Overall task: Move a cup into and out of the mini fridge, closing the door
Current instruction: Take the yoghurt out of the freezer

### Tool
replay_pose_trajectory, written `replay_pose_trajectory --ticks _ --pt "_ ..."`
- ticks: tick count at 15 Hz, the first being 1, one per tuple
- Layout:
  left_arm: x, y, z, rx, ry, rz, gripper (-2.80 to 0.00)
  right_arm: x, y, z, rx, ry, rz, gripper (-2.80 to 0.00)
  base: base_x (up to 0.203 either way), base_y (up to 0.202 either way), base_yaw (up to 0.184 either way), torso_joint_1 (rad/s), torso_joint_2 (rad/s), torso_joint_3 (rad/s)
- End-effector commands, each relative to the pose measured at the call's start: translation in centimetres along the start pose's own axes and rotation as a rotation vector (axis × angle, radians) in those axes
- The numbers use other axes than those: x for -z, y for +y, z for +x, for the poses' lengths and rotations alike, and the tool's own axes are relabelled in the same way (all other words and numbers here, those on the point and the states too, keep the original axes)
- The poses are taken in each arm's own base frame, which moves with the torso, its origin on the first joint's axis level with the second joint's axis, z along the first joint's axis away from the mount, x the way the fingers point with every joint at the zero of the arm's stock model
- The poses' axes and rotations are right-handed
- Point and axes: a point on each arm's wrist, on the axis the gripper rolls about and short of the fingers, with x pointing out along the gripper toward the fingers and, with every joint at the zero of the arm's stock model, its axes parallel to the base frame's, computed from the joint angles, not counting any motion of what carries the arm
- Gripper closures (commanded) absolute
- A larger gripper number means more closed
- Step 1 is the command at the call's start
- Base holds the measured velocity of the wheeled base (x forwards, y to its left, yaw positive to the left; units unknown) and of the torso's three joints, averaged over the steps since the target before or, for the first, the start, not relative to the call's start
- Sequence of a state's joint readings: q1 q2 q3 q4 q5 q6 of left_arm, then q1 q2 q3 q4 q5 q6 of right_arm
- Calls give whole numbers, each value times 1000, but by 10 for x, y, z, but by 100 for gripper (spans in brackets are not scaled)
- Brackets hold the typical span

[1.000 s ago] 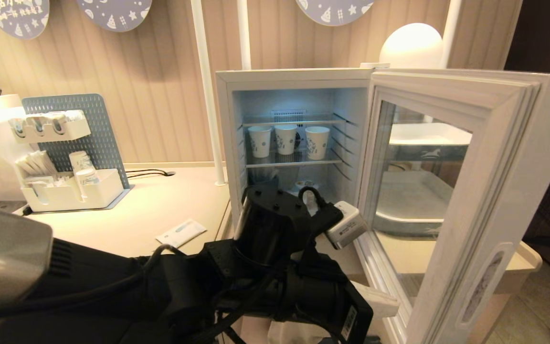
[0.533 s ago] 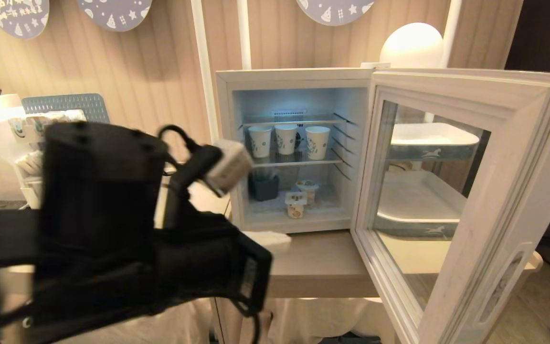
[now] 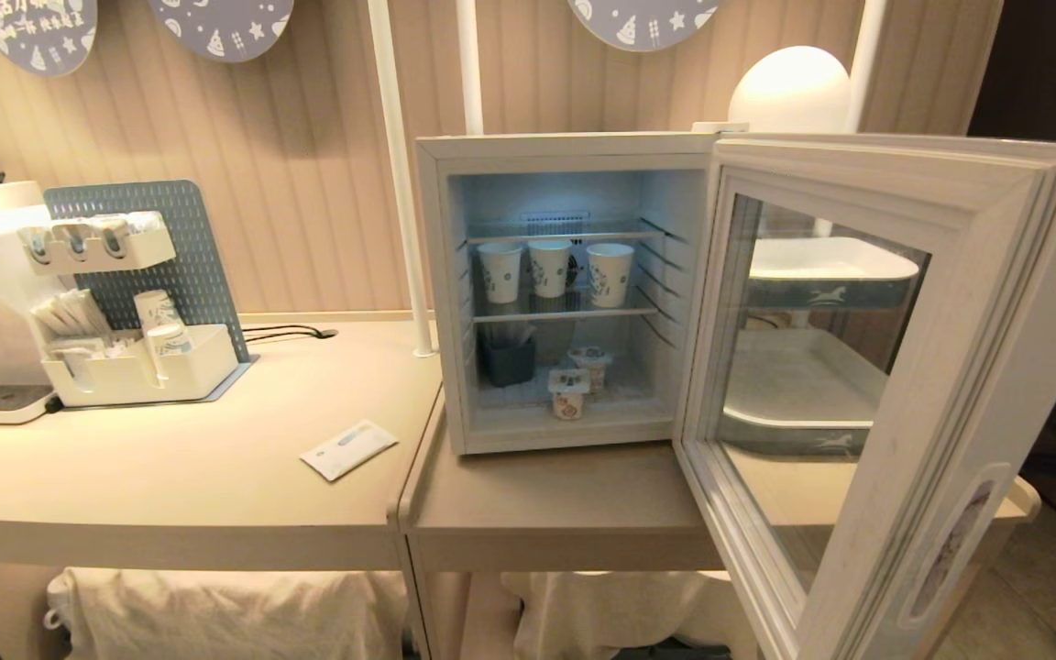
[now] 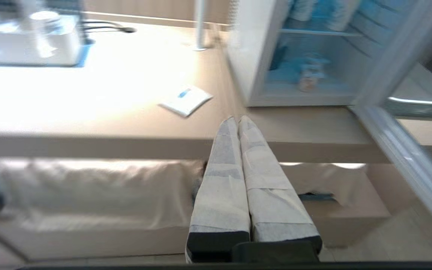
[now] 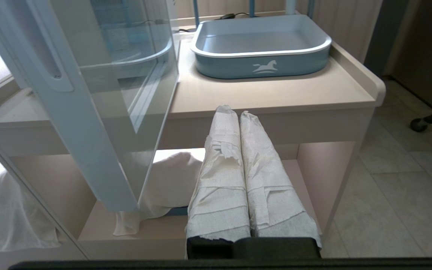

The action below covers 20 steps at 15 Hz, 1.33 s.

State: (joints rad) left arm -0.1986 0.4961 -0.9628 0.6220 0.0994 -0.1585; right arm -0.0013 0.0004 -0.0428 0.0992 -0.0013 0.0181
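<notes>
On the tan counter [image 3: 537, 495] sits the mini fridge [image 3: 565, 147], its door [image 3: 940, 367] swung wide to the right. Three paper cups [image 3: 551, 268] stand in a row on the wire shelf inside, with two small tubs [image 3: 569, 394] and a dark holder [image 3: 505, 357] on the floor below them. Neither arm shows from the head camera. Down in front of the counter edge the left gripper [image 4: 237, 122] has its padded fingers pressed together on nothing, pointing toward the fridge. Beyond the door, the right gripper [image 5: 234, 112] is likewise closed and empty, low before the counter that carries a blue-grey tray [image 5: 263, 60]. A white packet [image 3: 347, 449] lies on the counter left of the fridge.
</notes>
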Motion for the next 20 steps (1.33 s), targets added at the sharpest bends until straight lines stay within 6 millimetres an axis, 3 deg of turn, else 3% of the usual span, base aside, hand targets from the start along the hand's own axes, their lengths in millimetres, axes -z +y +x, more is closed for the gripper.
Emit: replay_pose_trajectory --ticks 1,3,7,9,15,20 --pt "53 -1 -51 -35 -135 -5 0 0 0 0 -1 0 0 0 0 0 0 0 0 0" --pt "101 0 -41 -38 -98 17 0 0 0 0 1 1 0 0 0 0 0 0 0 0" --pt "166 15 30 -122 -134 99 0 0 0 0 1 1 0 0 0 0 0 0 0 0" --pt "197 21 49 -122 -79 113 0 0 0 0 1 1 0 0 0 0 0 0 0 0" --pt "192 19 48 -99 -153 164 0 0 0 0 2 3 0 0 0 0 0 0 0 0" --pt "193 19 48 -98 -153 163 0 0 0 0 2 3 0 0 -178 0 0 7 4 1"
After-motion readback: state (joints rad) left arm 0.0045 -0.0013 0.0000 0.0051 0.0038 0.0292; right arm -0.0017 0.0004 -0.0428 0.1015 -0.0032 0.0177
